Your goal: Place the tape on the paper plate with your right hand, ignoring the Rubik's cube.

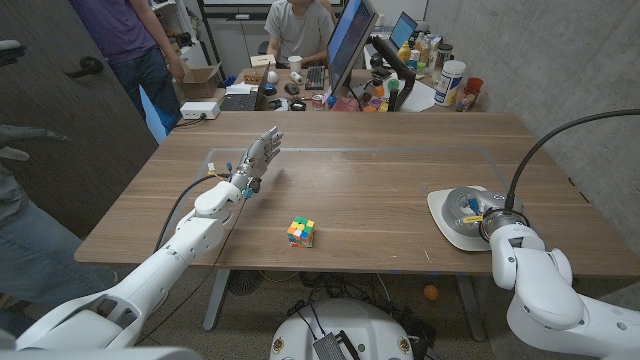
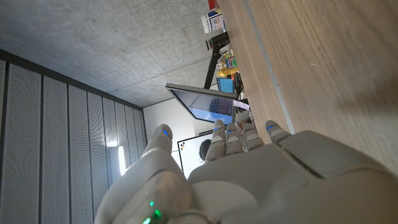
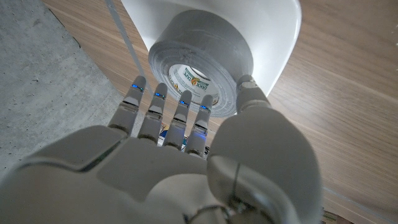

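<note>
The tape is a fat grey roll, and it is sitting on the white paper plate. In the head view the paper plate is lying on the wooden counter at about 3 o'clock from the middle, close to the near edge.

The right hand is reaching toward the roll. Its fingers are partly bent, side by side, and the thumb tip is pointing at the rim of the roll. The fingertips are looking very close to the tape, but I cannot tell if they are touching it. The hand is not wrapping around anything, so it is open and holding nothing. In the head view the right hand is mostly hiding behind its own wrist, over the plate.

The Rubik's cube is sitting alone on the counter at about 6 o'clock from the middle, well apart from the plate.

The left hand is at about 10 o'clock, with its fingers held straight and holding nothing. The left wrist view is also showing its fingers spread out straight.

Two people are standing and sitting behind the counter.
</note>
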Action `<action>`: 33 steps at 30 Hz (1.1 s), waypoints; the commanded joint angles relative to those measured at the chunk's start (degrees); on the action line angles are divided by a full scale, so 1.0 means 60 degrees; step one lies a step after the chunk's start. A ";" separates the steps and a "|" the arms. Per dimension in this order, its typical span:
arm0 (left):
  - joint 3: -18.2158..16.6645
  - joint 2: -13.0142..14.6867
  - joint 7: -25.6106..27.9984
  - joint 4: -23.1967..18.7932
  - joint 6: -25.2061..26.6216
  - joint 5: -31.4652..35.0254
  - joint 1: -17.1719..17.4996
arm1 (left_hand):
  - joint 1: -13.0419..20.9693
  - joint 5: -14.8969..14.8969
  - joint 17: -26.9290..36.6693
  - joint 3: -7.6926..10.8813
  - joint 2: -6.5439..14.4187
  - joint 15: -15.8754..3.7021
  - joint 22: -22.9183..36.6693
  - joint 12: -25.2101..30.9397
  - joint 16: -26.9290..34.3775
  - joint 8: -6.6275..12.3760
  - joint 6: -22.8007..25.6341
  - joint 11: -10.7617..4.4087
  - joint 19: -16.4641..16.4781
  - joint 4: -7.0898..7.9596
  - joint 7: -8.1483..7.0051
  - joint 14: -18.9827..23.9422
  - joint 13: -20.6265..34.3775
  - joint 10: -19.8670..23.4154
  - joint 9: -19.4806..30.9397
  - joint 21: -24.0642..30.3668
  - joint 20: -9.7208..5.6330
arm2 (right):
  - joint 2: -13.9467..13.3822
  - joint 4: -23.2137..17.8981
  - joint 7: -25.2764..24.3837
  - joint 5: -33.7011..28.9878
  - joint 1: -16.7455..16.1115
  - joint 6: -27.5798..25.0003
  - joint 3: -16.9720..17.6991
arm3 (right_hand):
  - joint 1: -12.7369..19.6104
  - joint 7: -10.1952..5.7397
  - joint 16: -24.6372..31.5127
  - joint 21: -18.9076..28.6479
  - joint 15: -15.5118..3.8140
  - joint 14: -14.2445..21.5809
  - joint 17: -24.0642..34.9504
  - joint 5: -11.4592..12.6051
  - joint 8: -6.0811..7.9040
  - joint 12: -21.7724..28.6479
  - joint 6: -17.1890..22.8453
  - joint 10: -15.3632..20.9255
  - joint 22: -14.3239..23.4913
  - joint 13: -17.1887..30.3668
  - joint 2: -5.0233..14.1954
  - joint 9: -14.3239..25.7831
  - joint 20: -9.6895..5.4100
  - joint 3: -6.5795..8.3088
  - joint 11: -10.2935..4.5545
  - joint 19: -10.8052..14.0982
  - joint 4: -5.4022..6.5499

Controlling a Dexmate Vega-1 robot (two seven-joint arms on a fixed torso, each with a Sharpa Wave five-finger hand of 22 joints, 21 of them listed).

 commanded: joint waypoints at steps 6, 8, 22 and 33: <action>0.0065 -0.0080 -0.0110 0.0196 -0.0039 0.0042 -0.0162 | -0.0022 0.0026 0.0015 0.0098 0.0048 0.0003 0.0030 0.0042 0.0069 0.0086 0.0062 0.0002 -0.0109 0.0013 -0.0030 -0.0017 0.0035 -0.0032 0.0051 0.0056 0.0017 | 0.0194 -0.0120 0.0860 -0.1733 -0.0521 0.0000 0.0404 | -0.0161 -0.0002 0.0038 -0.0018 -0.0096 -0.0029 0.0034 0.0094 0.0025 0.0040 0.0048 0.0136 0.0053 0.0039 -0.0020 0.0060 -0.0012 -0.0040 -0.0046 -0.0069 0.0012; 0.0073 -0.0075 -0.0105 0.0208 -0.0025 0.0059 -0.0181 | -0.0023 0.0026 0.0015 0.0100 0.0048 0.0003 0.0030 0.0040 0.0068 0.0088 0.0070 -0.0006 -0.0110 0.0013 -0.0041 -0.0020 0.0035 -0.0037 0.0052 0.0057 0.0017 | 0.0317 -0.0148 0.0568 -0.1803 -0.0775 0.0000 0.0639 | -0.0203 0.0010 0.0063 -0.0004 -0.0130 -0.0012 0.0039 0.0098 0.0044 0.0063 0.0109 0.0179 0.0056 0.0043 -0.0007 0.0064 -0.0019 -0.0043 -0.0029 -0.0058 0.0030; 0.0055 0.0032 -0.0017 -0.0028 -0.0127 0.0206 -0.0149 | -0.0025 0.0027 0.0015 0.0110 0.0051 0.0010 0.0031 0.0047 0.0066 0.0085 0.0083 -0.0008 -0.0118 0.0013 -0.0037 -0.0028 0.0035 -0.0022 0.0053 0.0057 0.0010 | 0.0937 -0.0383 -0.3045 0.0127 -0.1698 0.0817 0.1972 | -0.0548 0.0005 0.0186 0.0123 -0.0240 0.0091 0.0069 0.0121 0.0066 0.0151 0.0274 0.0354 0.0076 0.0072 0.0065 0.0085 -0.0047 -0.0103 -0.0035 0.0197 0.0189; -0.0220 0.0456 0.0211 -0.0729 -0.0384 0.0272 0.0368 | -0.0023 0.0029 0.0015 0.0123 0.0059 -0.0028 0.0031 0.0038 0.0054 0.0081 0.0087 -0.0010 -0.0117 0.0013 -0.0026 -0.0060 0.0035 -0.0048 0.0053 0.0059 -0.0009 | 0.1722 -0.0206 -0.4594 0.1870 -0.1567 0.2406 0.2797 | -0.0974 0.0061 0.0196 0.0140 -0.0174 -0.0008 0.0089 0.0122 0.0029 0.0134 0.0267 0.0283 0.0072 0.0096 0.0054 0.0107 -0.0032 -0.0240 0.0023 0.0295 0.0378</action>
